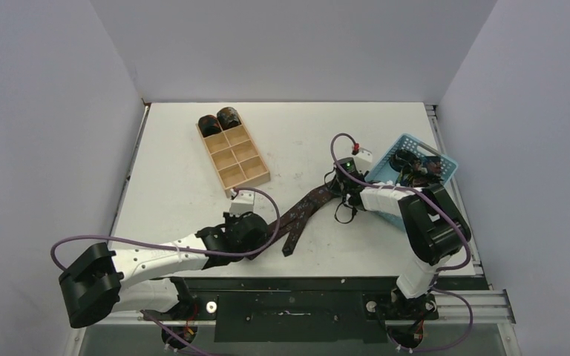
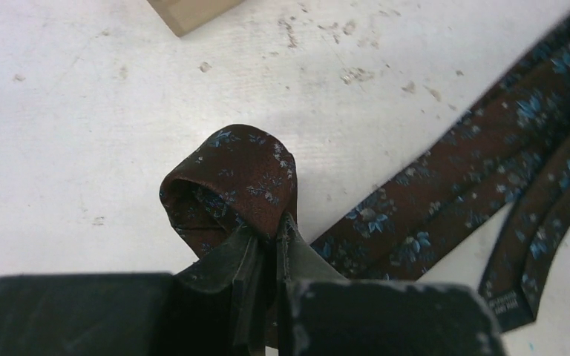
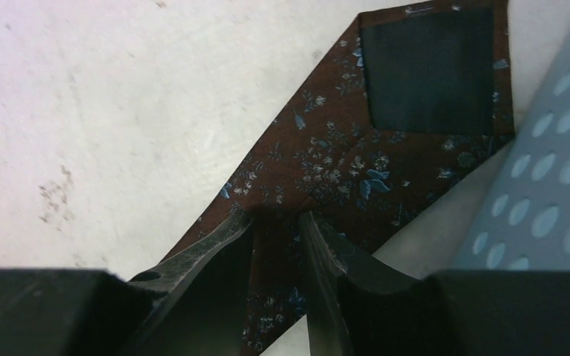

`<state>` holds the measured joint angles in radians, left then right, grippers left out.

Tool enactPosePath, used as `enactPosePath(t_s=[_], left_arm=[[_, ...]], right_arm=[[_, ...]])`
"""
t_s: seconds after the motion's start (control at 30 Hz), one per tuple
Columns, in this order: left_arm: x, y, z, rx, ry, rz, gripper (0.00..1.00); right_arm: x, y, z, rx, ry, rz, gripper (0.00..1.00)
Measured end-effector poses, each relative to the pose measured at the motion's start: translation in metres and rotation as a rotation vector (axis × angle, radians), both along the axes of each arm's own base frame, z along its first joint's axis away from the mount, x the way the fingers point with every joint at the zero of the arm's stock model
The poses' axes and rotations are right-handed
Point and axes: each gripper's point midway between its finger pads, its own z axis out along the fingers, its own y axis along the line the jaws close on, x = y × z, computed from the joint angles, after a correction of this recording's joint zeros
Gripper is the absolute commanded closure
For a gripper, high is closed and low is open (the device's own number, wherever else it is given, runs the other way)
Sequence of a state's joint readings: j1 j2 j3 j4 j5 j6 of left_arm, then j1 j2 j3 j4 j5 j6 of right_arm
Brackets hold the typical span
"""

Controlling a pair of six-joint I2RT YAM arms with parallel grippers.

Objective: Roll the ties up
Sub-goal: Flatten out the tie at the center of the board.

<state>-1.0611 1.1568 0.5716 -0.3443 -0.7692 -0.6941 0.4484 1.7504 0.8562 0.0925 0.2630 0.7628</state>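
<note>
Partly hidden by left gripper (image 2: pixel 269 231): tie (image 2: pixel 243 169).

Tie (image 2: pixel 453 193) is a dark reddish brown with little blue and pale flowers all over, and the back patch (image 3: pixel 427 70) is plain blackish. Tray (image 1: pixel 231 175) is tan wood, basket (image 3: pixel 557 185) is light blue with round holes, table (image 1: pixel 178 170) is white and kinda scuffed.

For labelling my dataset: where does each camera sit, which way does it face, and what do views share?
Top external: above, behind the arms, facing down at the table; both arms show.
Left wrist: facing down; left claw pinches the tie's folded end.
Right wrist: facing down; right claw grips the tie beside the basket.
Shared: all show this tie.
</note>
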Motion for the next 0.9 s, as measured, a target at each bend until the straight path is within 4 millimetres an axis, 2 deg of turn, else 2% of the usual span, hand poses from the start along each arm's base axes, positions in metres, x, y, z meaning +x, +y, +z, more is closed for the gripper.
enactPosePath(t_s=[0.07,0.17,0.23,0.33,0.43,0.5,0.57,0.67,0.77,0.9], left_arm=[[0.009,0.006,-0.001,0.006,-0.013,0.042,1.00],[0.019,0.013,0.000,0.015,-0.039,0.088,1.00],[0.023,0.017,0.002,0.023,-0.055,0.106,1.00],[0.027,0.021,0.005,0.028,-0.074,0.123,1.00],[0.028,0.023,0.007,0.011,-0.088,0.132,1.00],[0.028,0.026,0.008,-0.005,-0.094,0.146,1.00],[0.029,0.028,0.008,-0.021,-0.098,0.158,1.00],[0.028,0.030,0.006,-0.037,-0.097,0.169,1.00],[0.027,0.032,0.004,-0.048,-0.094,0.176,1.00],[0.023,0.035,0.002,-0.069,-0.092,0.181,1.00]], right_arm=[[-0.011,-0.006,0.001,-0.011,0.016,-0.001,0.63],[-0.024,-0.010,0.006,-0.057,0.047,0.017,0.47],[-0.034,-0.006,0.016,-0.090,0.050,0.054,0.39],[-0.044,0.013,0.045,-0.091,0.005,0.134,0.34],[-0.055,0.042,0.075,-0.025,-0.064,0.228,0.33],[-0.067,0.064,0.088,0.027,-0.096,0.298,0.32],[-0.079,0.081,0.088,0.053,-0.092,0.352,0.29],[-0.095,0.101,0.074,0.064,-0.047,0.409,0.26],[-0.109,0.112,0.058,0.042,-0.006,0.426,0.24],[-0.144,0.134,0.050,-0.023,0.002,0.504,0.27]])
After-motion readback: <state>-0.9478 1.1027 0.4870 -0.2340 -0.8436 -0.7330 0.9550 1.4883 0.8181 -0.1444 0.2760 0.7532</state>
